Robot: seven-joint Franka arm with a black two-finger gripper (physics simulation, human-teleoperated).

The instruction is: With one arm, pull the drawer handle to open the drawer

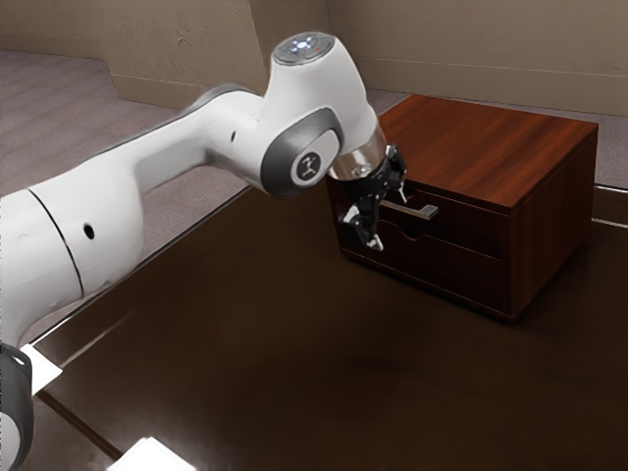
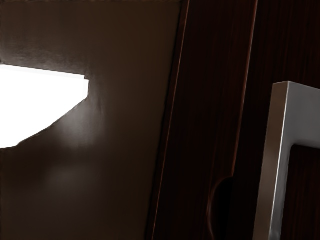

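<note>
Cabinet point(image 1: 491, 147): on dark table point(image 1: 294, 363), with wide bare tabletop before it.
Drawer point(image 1: 461, 231): upper front, with silver bar handle point(image 1: 414, 209).
Gripper point(image 1: 363, 232): fingers apart, holding nothing, just beside the handle's end toward the exterior view's left.
Room: beige walls, grey carpet.
Wrist view: handle corner close, white glare point(image 2: 35, 107) on the table.

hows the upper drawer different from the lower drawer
The upper drawer carries a silver bar handle; the lower drawer has none, just a curved notch in its top edge. The upper drawer sits right under the cabinet top, the lower drawer just above the table. Both have dark reddish wood fronts, and both look shut, flush with each other.
</note>
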